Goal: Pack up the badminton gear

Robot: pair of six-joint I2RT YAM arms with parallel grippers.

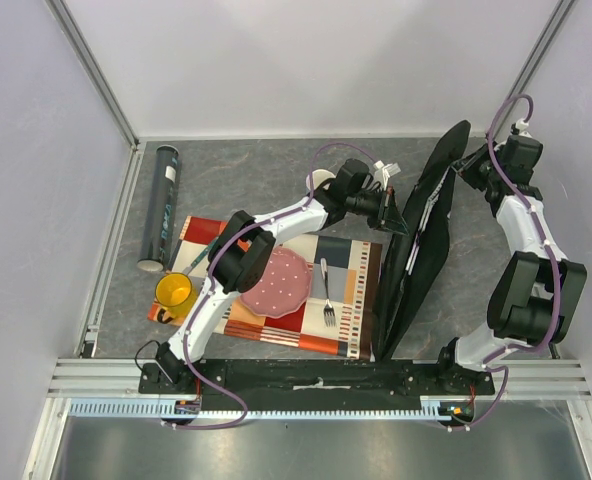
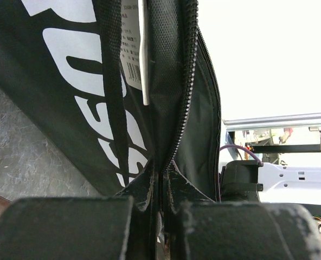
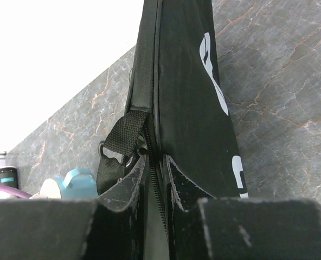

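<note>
Right of the placemat (image 1: 356, 290), the racket bag (image 1: 416, 260) stands on edge, long axis running near-to-far, left tool (image 1: 394, 215) pinching its zippered rim midway, right tool (image 1: 463, 165) seemingly pinching the far end.

even, soft overhead light; blown-out white backgrounds (both wrist views), blurred near foregrounds
</note>
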